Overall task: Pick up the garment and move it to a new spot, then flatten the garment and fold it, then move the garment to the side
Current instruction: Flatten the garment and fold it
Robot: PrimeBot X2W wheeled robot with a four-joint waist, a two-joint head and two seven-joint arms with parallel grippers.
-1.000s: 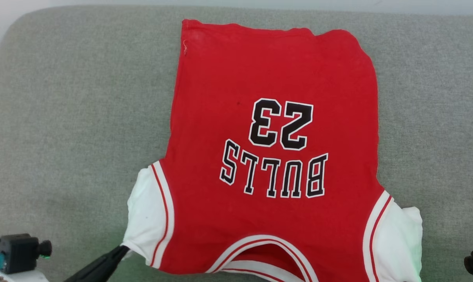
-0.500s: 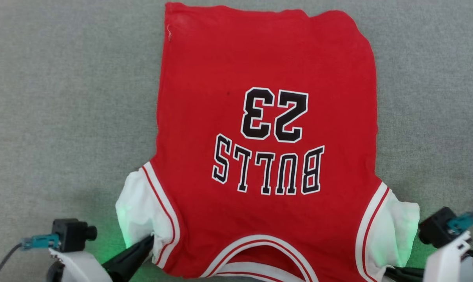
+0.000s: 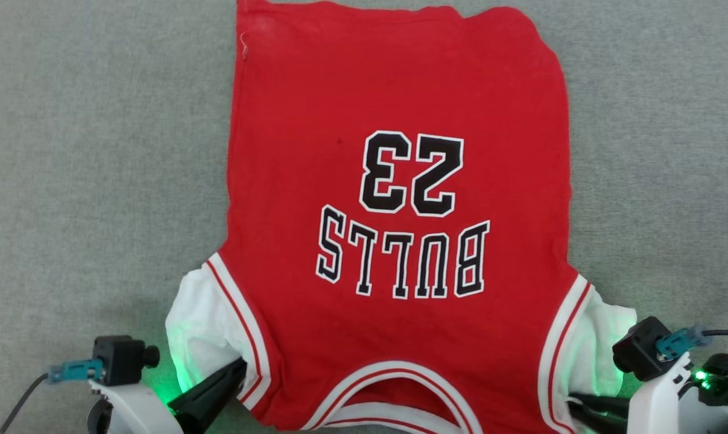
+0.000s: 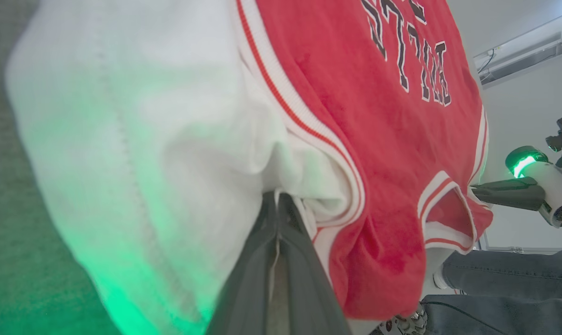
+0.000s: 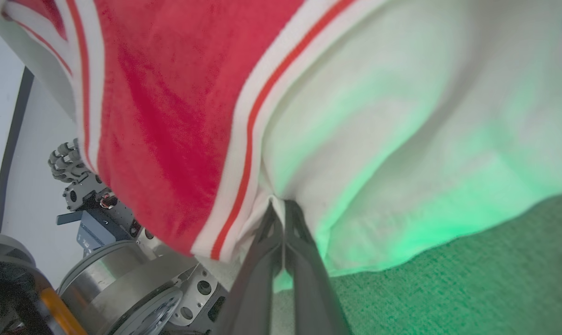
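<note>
The garment (image 3: 400, 90), a red jersey with white short sleeves and a black number 23, lies spread front up on the grey surface, collar toward me and hem at the far end. My left gripper (image 3: 240, 366) is shut on the seam of the white sleeve (image 4: 145, 139) at the lower left. At the lower right, my right gripper (image 3: 572, 402) is shut on the shoulder seam by the other white sleeve (image 5: 402, 116). Both pinches show close up, the left gripper (image 4: 277, 197) and the right gripper (image 5: 281, 204) each with cloth bunched at the tips.
The grey fabric surface (image 3: 98, 181) stretches wide on both sides of the garment. A person's legs in dark jeans (image 4: 504, 279) are in the left wrist view beyond the near edge. Parts of my own base (image 5: 122, 279) sit below the right gripper.
The head camera has tilted down and nearer, so the whole picture shifted. Both arms have come further into view, and the collar end with both sleeves has shifted slightly left along with the grippers.
</note>
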